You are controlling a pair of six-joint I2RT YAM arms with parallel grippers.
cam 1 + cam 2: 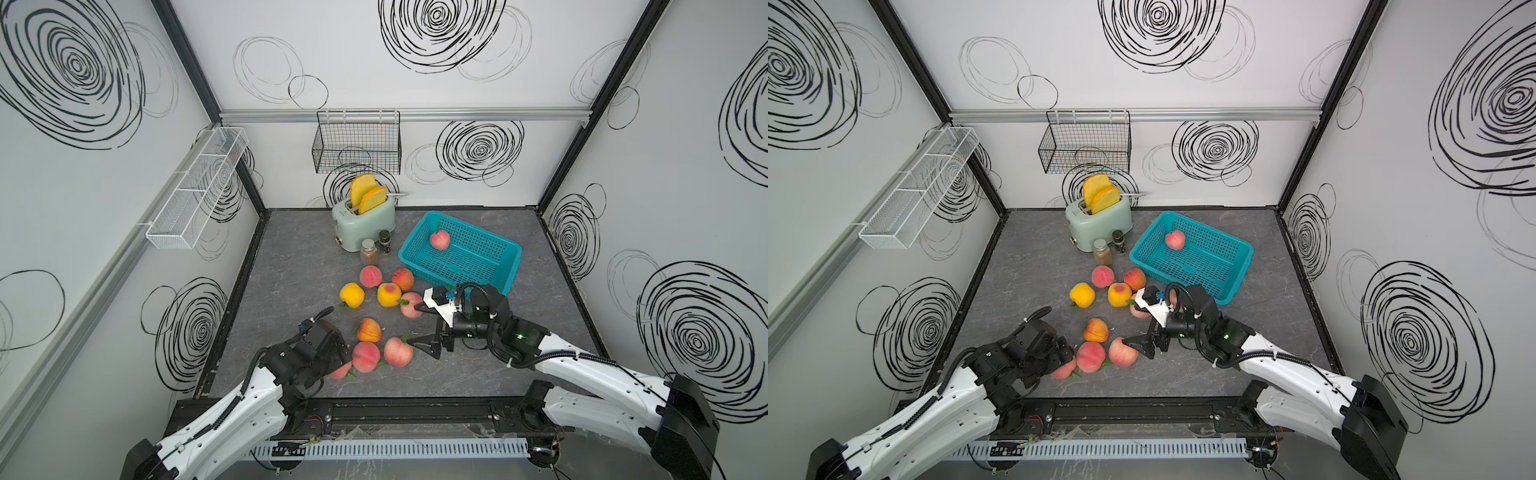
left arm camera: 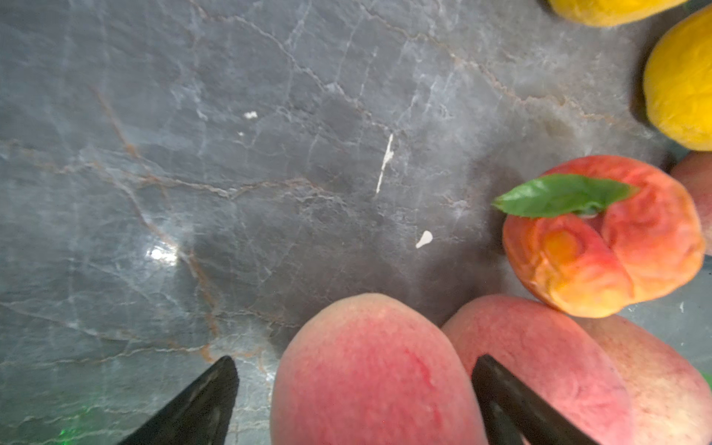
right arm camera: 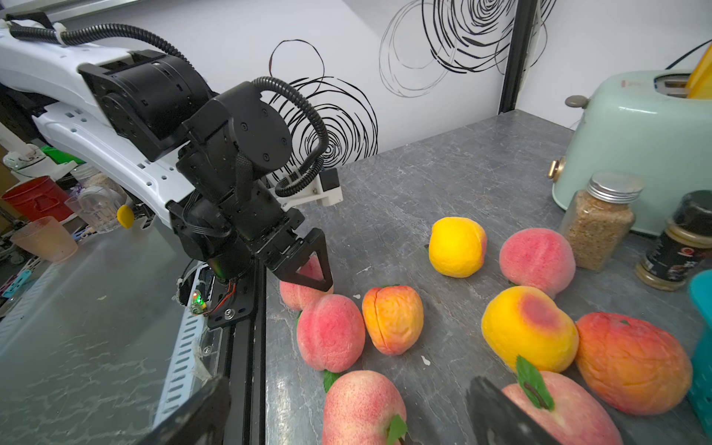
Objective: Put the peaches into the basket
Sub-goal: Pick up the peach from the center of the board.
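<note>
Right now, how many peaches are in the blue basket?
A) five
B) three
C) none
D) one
D: a single pink peach lies in the basket, near its far corner, and both top views show the rest of its floor bare.

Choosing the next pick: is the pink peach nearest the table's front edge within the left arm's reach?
Probably yes: the left gripper is open, fingers straddling that peach, though a neighbouring pink peach crowds one finger.
</note>
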